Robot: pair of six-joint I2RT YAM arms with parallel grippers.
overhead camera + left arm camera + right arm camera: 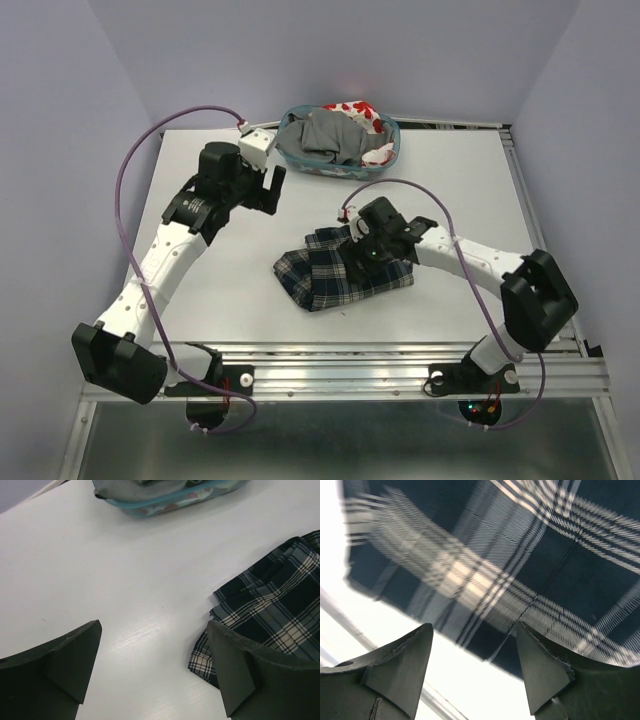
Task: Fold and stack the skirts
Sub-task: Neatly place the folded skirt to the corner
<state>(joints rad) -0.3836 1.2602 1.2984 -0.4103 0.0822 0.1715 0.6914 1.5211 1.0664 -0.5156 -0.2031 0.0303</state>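
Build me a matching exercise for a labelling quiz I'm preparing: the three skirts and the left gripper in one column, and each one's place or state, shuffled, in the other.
Column 1
1. plaid skirt
2. grey skirt
3. red-print skirt
4. left gripper

Column 2
A. peeking out at the far rim of the basket, partly under another skirt
B. open and empty, above bare table
C. lying on the table, below the right gripper
D. on top, in the middle of the basket

Pairs: 1-C, 2-D, 3-A, 4-B
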